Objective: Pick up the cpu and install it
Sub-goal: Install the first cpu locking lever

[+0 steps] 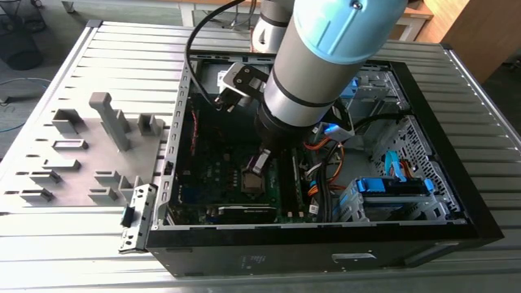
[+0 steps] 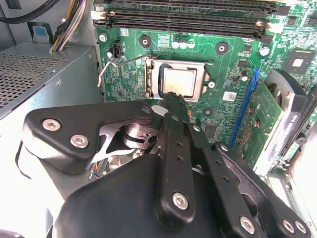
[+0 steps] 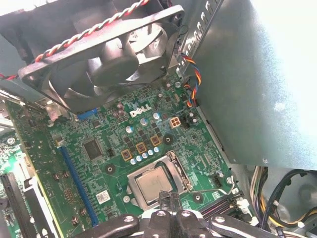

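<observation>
In both wrist views the cpu (image 2: 179,82) (image 3: 154,183) lay seated in its socket (image 2: 157,79) on the green motherboard (image 2: 223,64). Just at the chip's 6 o'clock edge, the gripper (image 2: 171,99) (image 3: 168,198) hung with jaws pinched together, holding nothing

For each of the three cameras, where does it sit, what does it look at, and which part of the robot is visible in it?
Exterior view: off the arm, above, looking down into the open computer case; the arm reaches in.
Second wrist view: on the arm, facing the motherboard; the tool hangs just by the cpu in its socket.
First wrist view: on the arm, facing the board and fan; tool at the cpu.
Both wrist views share cpu and tool.
</observation>
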